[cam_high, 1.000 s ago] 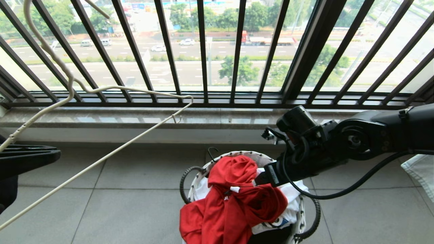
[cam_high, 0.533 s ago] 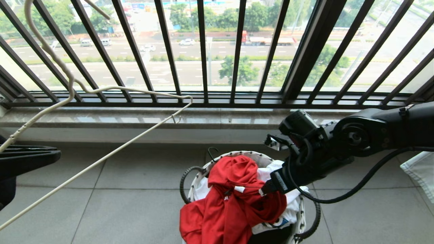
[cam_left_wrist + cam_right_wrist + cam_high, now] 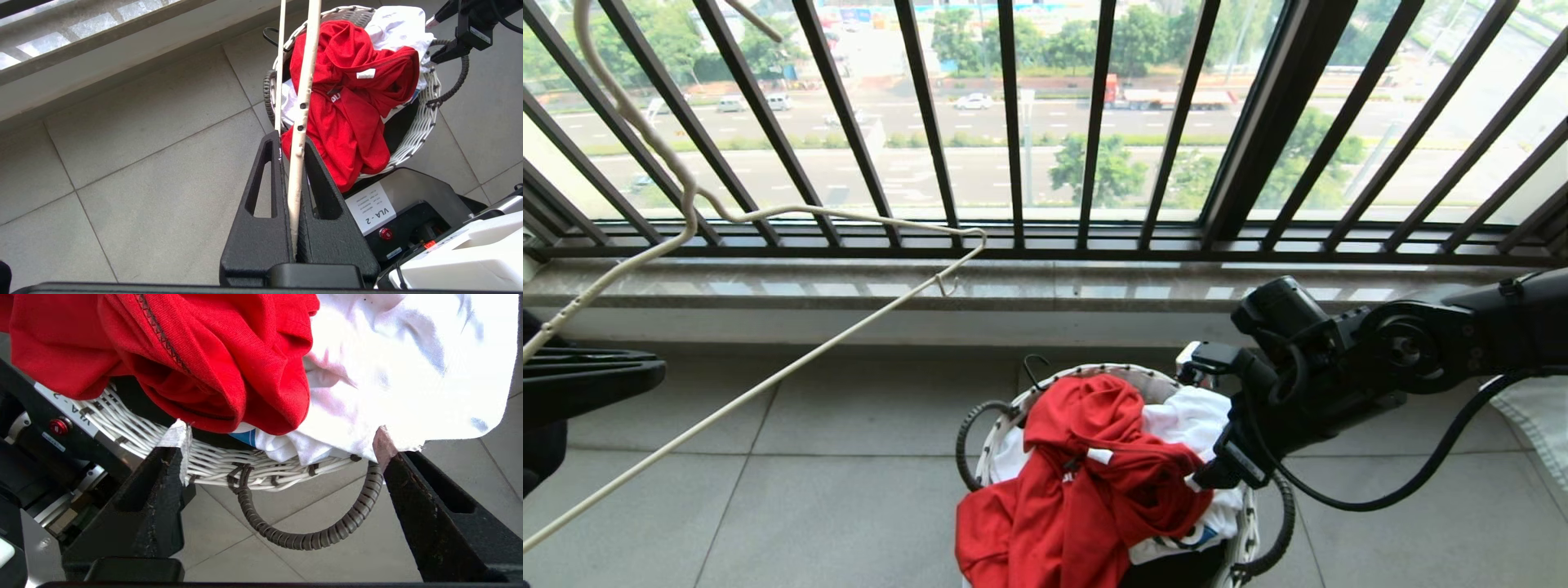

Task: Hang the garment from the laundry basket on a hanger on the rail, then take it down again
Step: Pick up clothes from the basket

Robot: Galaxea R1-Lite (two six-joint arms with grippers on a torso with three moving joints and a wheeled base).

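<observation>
Right hand spread wide at the near right edge of the laundry basket, fingertips level with the rim, straddling the heaped garment's red fold and a white cloth; gripping nothing. Basket handle loops just below the hand, bare floor tile beyond it. Left hand clamped tight on the hanger wire, well left of the basket, open floor under it. Window railing farthest out.
</observation>
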